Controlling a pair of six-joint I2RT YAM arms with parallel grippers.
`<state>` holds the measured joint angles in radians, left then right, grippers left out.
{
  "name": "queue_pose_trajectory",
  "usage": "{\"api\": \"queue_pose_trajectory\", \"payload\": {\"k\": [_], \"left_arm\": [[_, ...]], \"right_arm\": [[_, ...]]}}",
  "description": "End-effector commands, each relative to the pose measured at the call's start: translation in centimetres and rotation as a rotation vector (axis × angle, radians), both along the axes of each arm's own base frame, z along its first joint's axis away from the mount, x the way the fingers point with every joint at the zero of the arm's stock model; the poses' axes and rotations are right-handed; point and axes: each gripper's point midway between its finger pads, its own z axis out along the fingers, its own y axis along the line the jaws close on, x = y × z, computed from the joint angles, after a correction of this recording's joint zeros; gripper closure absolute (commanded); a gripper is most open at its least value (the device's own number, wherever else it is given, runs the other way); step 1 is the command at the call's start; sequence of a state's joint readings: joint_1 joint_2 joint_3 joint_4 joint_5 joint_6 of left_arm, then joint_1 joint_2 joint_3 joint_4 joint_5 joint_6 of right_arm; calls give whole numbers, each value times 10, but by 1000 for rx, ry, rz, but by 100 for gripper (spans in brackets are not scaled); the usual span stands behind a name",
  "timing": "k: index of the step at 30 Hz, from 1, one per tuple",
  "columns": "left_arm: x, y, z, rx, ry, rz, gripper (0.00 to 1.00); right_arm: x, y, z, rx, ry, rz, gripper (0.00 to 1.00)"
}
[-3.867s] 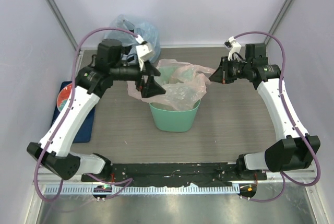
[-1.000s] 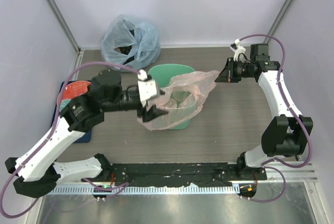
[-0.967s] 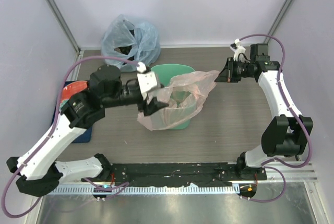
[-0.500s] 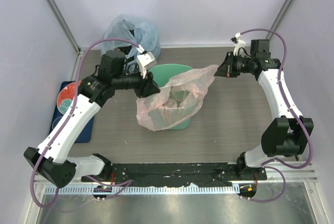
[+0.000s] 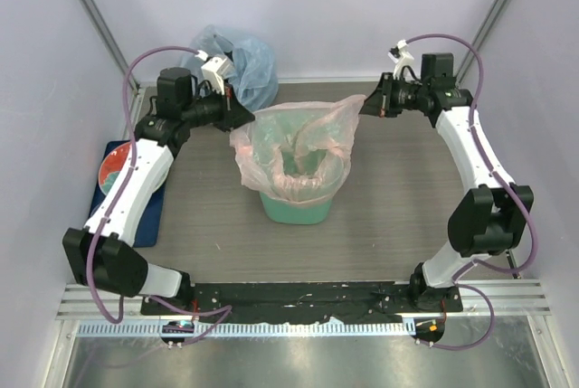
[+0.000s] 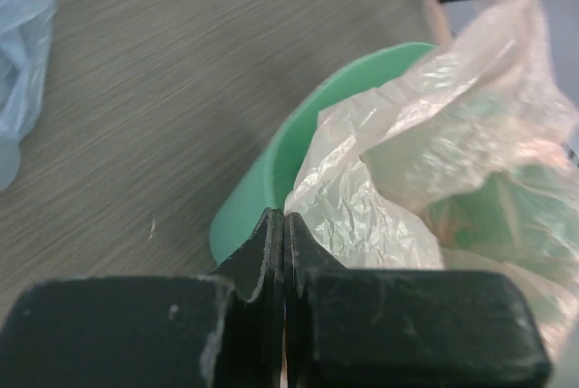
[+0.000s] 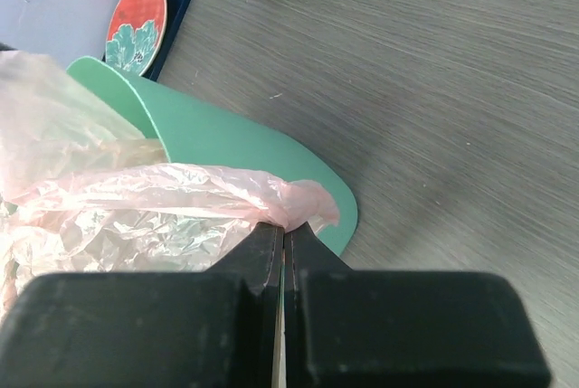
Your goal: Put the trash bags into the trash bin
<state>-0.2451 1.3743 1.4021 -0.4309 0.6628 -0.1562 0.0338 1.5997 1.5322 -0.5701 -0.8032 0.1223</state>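
Note:
The mint-green trash bin point(image 5: 294, 210) stands at the table's middle. The pale-pink trash bag point(image 5: 294, 148) is stretched wide over its mouth and hangs down inside it. My left gripper point(image 5: 246, 119) is shut on the bag's left rim, just left of the bin. In the left wrist view, the gripper point(image 6: 285, 221) has its jaws pressed together where the bag point(image 6: 425, 126) meets the bin point(image 6: 262, 180). My right gripper point(image 5: 366, 108) is shut on the bag's right corner. The right wrist view shows the gripper point(image 7: 285, 230) pinching a fold of the bag point(image 7: 136, 198) above the bin point(image 7: 235, 148).
A bulging pale-blue bag point(image 5: 242, 55) sits at the back left, behind my left gripper. A red and green plate point(image 5: 113, 171) lies on a dark-blue mat point(image 5: 145, 216) at the left edge. Walls close in the back and both sides.
My left gripper shut on the bag's left rim and pulled it back and to the left. The bag's mouth spread open over the bin. My right gripper stayed shut and shifted slightly.

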Motion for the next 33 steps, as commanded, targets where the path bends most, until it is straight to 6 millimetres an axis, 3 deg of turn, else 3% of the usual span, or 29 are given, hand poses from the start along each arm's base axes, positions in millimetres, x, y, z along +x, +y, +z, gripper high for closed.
{"api": "queue_pose_trajectory", "payload": {"k": [1,6,13,22,25,26,27,28,29,30,33], "left_arm": [[36,14,-11,-37,20,152,100],[51,23,-46,-22,113,229,100],[46,21,-106,2,296,244,100],[50,21,-148,9,385,267,100],[51,30,-139,-70,402,241,100],[58,42,-117,-147,372,259,95],[59,50,-106,-180,358,262,72],[55,53,-91,-217,341,232,62],[54,76,-71,-251,300,267,53],[49,83,-60,-285,301,271,32],[20,101,-34,-351,322,247,15]], "right_arm": [[20,15,15,17,-55,10,98],[28,24,-11,-13,-10,11,98],[21,27,-66,-54,129,40,99],[14,27,-103,-87,224,81,99],[4,25,-105,-101,232,102,99],[2,25,-103,-95,232,104,99],[-2,26,-100,-84,234,111,99],[-4,27,-93,-77,218,114,99],[-6,28,-88,-71,210,116,99],[-9,28,-85,-65,210,116,99],[-21,28,-73,-52,196,117,99]]}}
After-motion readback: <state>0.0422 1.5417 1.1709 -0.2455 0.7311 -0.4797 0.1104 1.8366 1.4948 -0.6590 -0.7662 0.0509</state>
